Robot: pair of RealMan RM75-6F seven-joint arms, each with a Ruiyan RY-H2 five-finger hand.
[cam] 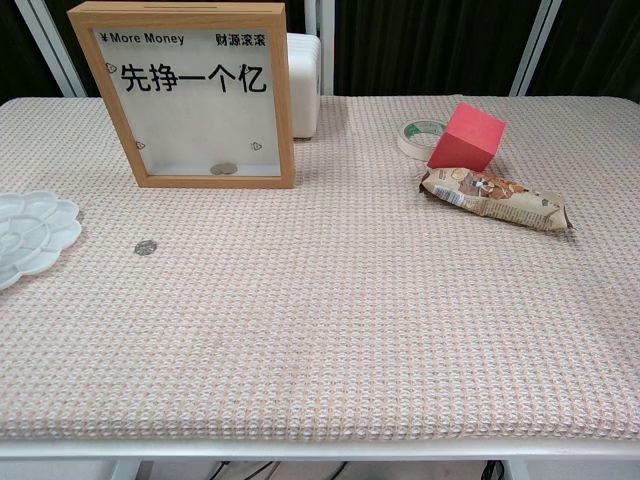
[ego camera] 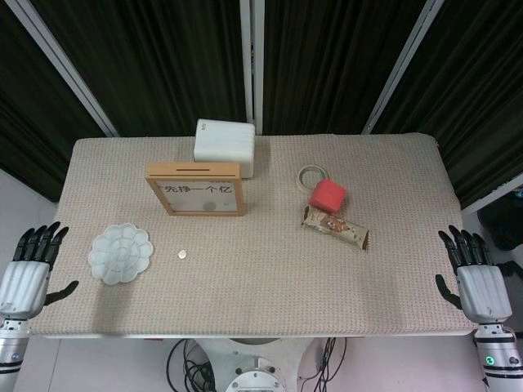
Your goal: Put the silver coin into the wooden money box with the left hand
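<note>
The left hand (ego camera: pixel 29 273) hangs off the table's left edge, palm down, its dark fingers spread apart and holding nothing. Just inside that edge lies a white flower-shaped plastic paint palette (ego camera: pixel 120 253), and beside it, a little toward the centre, the small round silver coin (ego camera: pixel 182 255) lies flat on the beige woven tablecloth (ego camera: pixel 270 286), well apart from the hand. Behind the coin the upright wooden-framed money box with a clear front and black printed characters (ego camera: pixel 196 189) stands facing the robot; the chest view shows what look like coins lying inside at its bottom. A white rectangular box (ego camera: pixel 225 146) stands just behind the money box. To the right, near one another, sit a roll of pale tape (ego camera: pixel 312 174), a red cube (ego camera: pixel 327 196) and a brown printed snack packet (ego camera: pixel 335 228). The right hand (ego camera: pixel 472 273) hovers off the table's right edge, fingers likewise spread and empty. Neither hand shows in the chest view, and the palette is cut off there at the left edge.
</note>
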